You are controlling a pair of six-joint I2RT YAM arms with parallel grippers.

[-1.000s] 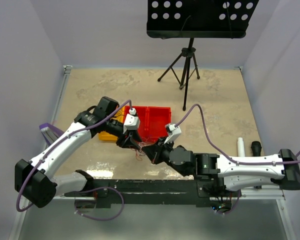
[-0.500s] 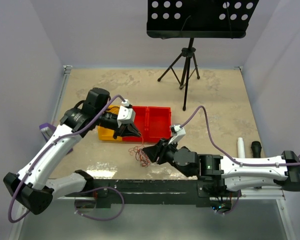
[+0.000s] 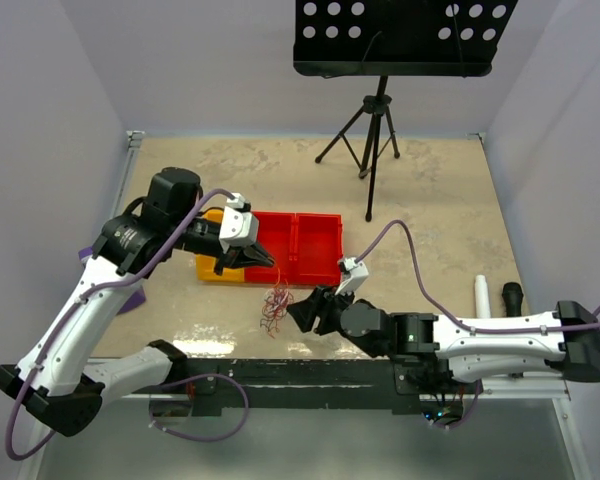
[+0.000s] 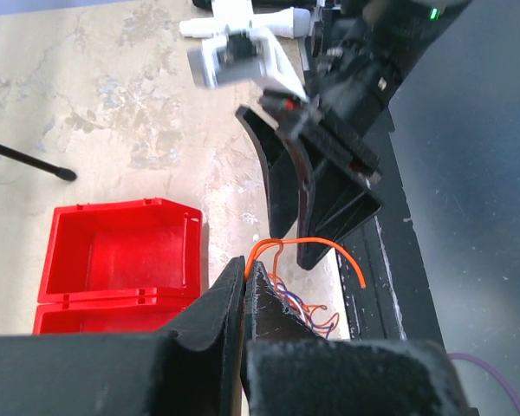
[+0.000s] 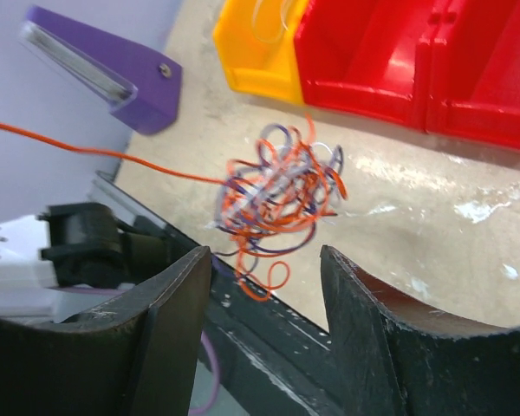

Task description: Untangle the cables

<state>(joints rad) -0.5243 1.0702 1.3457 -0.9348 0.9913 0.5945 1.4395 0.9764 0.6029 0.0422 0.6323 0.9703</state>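
The tangled bundle of thin orange, red and white wire cables [image 3: 275,305] sits near the front edge of the mottled beige bench [image 3: 430,190], just in front of the pair of red plastic bins [image 3: 302,243] and the yellow plastic bin [image 3: 212,268] beside them. Whether the bundle rests fully on the bench or hangs partly lifted cannot be told.

The left end effector [image 4: 245,273] is closed tight, its black fingers pinching a single orange strand [image 4: 308,243] that loops out from the fingertips. In the right wrist view a thin orange line runs taut from the tangle towards the left. The right end effector [image 5: 260,303] is partly open with nothing between its fingers. It points at the bundle from just beside it, and the tangle lies beyond the tips rather than between them.

The step in hand looks like drawing one wire free: the left arm has a strand, and nothing anchors the rest. The next move probably calls for the right end effector to advance and close on the body of the knot, pinning it. The left arm could then pull away towards the bins, so the strand slides out instead of dragging the whole bundle along.
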